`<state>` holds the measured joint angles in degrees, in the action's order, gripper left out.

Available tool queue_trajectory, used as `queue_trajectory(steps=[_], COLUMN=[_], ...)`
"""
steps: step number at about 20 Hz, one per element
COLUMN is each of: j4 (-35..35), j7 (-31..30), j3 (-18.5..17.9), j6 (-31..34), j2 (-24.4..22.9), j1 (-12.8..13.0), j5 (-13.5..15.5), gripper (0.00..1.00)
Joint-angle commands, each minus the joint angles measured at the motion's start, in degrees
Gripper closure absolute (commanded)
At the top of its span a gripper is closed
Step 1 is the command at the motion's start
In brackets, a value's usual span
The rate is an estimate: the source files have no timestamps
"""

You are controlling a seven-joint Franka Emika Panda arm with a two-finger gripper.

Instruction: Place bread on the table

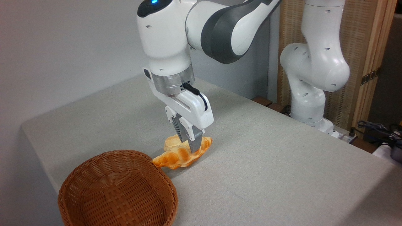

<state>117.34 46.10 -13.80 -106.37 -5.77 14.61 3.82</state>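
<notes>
The bread [176, 158], a flat golden-tan loaf with leaf-like ridges, lies low over the grey table [267, 163], just right of the wicker basket. My gripper [190, 147] points down and is part open around the bread near its right half. The loaf's left tip reaches toward the basket rim. Whether the bread rests on the cloth or hangs just above it is unclear. It covers most of a round bun behind it.
A round brown wicker basket [117, 190] stands at the front left, with nothing in it. A small round bun [170, 142] peeks out behind the bread. The arm's white base [309, 106] stands at the right rear, with cables [377, 130] beyond it.
</notes>
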Motion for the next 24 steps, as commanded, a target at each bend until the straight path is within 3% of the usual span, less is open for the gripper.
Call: queue_trajectory(steps=[1, 6, 15, 20, 24], j4=[0.1, -1.1, -14.2, -14.8, -14.7], j7=[1.2, 1.1, -2.4, -7.5, -7.5], j3=[-0.4, -0.3, 2.8, 2.7, 2.5], j6=[-0.4, -0.2, 2.7, 4.2, 4.3], j2=[-0.3, -0.6, -0.2, 0.3, 0.8], j1=[0.1, 0.2, 0.4, 0.4, 0.3], j5=[-0.7, -0.6, -0.7, -0.7, -0.5], gripper=[0.0, 0.0, 0.0, 0.0, 0.0])
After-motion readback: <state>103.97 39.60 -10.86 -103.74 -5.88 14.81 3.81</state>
